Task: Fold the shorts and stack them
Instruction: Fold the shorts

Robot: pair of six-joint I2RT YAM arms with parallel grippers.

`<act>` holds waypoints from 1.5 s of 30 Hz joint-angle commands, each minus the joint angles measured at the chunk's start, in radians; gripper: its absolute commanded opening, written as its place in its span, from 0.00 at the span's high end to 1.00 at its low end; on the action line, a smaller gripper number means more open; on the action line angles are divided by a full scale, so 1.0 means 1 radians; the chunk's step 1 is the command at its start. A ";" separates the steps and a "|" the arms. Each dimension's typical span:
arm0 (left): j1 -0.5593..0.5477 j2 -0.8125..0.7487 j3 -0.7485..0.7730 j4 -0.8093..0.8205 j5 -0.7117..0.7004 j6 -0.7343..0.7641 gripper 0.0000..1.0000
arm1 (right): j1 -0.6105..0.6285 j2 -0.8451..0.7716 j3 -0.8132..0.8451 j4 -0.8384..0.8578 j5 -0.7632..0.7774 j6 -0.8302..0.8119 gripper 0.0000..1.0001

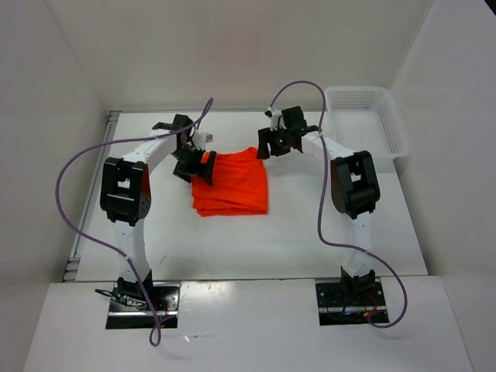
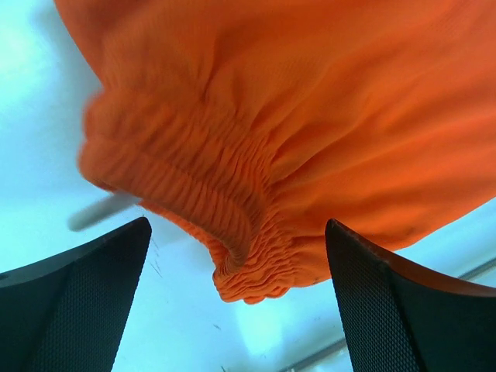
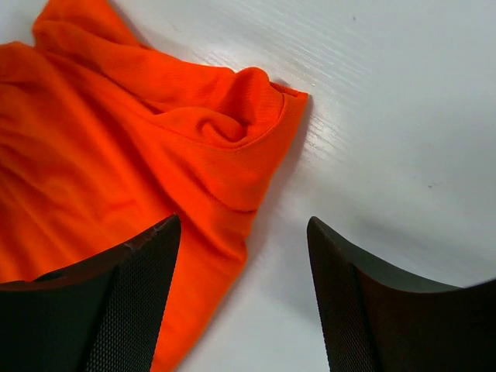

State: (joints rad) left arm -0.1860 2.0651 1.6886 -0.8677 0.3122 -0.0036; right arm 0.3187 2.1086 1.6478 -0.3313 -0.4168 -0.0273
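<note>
Left hand [image 2: 236,223] is open wide — its fingers [image 2: 85,294] sit on each side of the stretchy waist of the shorts [image 2: 310,93], not touching it. Right hand [image 3: 242,220] is open too, above a far corner. The orange shorts lie folded in the middle of the white surface [image 1: 310,232], between both hands — a basket [image 1: 364,116] sits far right.

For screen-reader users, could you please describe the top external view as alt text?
Folded orange shorts lie on the table between the open left gripper and open right gripper. A white mesh basket sits at the far right.
</note>
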 commanded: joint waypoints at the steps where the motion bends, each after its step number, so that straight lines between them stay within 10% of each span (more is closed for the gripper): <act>1: 0.005 -0.063 -0.067 -0.046 0.015 0.004 0.00 | 0.020 0.024 0.101 0.081 0.018 0.139 0.28; 9: 0.005 -0.077 -0.184 -0.039 0.033 0.004 0.00 | 0.011 0.174 0.159 0.118 -0.004 0.245 0.28; 17: 0.005 -0.060 -0.217 -0.030 0.008 0.004 0.26 | 0.011 0.241 0.191 0.127 0.073 0.313 0.35; 23: 0.005 -0.060 -0.227 -0.039 0.008 0.004 0.61 | 0.011 0.293 0.243 0.127 0.062 0.346 0.75; 26: 0.005 -0.060 -0.236 -0.039 0.008 0.004 0.64 | 0.011 0.303 0.285 0.127 0.085 0.386 1.00; 34: 0.005 -0.089 -0.282 -0.057 -0.002 0.004 0.48 | 0.011 0.323 0.368 0.127 0.173 0.398 1.00; 38: 0.005 -0.089 -0.256 -0.057 -0.002 0.004 0.28 | 0.011 0.291 0.348 0.118 0.164 0.324 0.57; 45: 0.014 -0.111 -0.152 -0.076 -0.002 0.004 0.00 | 0.002 0.176 0.330 0.090 0.164 0.202 0.23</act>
State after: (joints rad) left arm -0.1825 2.0071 1.4708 -0.9215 0.3069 -0.0029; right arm 0.3267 2.4145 1.9617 -0.2504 -0.2672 0.2489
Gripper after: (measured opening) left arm 0.992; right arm 0.764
